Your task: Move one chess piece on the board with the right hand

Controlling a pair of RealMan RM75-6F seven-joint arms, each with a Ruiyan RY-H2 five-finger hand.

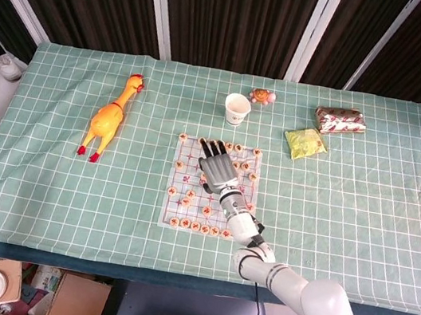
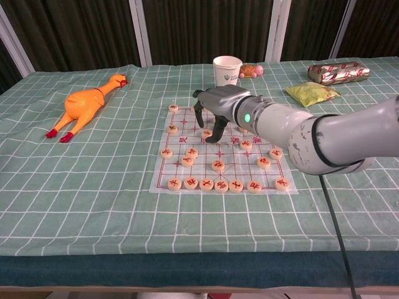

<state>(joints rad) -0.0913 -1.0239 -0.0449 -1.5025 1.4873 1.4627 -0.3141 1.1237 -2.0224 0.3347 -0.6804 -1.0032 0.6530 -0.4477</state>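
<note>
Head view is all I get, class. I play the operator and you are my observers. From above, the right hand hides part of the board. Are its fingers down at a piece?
Observer: In the chest view the right hand arches over the board, with its fingers pointing down.
Operator: Does it grip a piece?
Observer: One piece lies between the thumb tip and the other fingers. I cannot tell whether they touch it.
Operator: Does the arm lie on the pieces?
Observer: It seems not. From the chest, the arm passes above the board's right side, and pieces show below it.
</note>
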